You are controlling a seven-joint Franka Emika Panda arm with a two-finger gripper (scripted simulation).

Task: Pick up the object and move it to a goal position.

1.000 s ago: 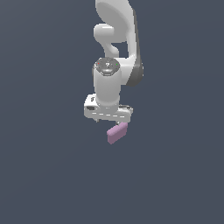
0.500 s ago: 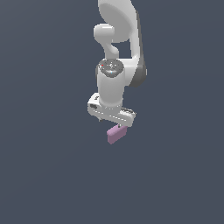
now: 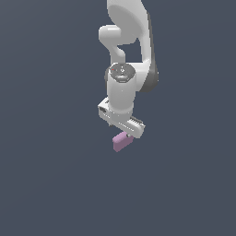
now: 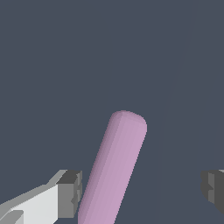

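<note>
We get flat, even simulator lighting here, no glare or cast shadows on the dark slate backdrop. Soft shading rounds the white arm; both views look sharp, undistorted.

A flat, dark slate-blue backdrop fills both views (evenly lit, featureless).
</note>
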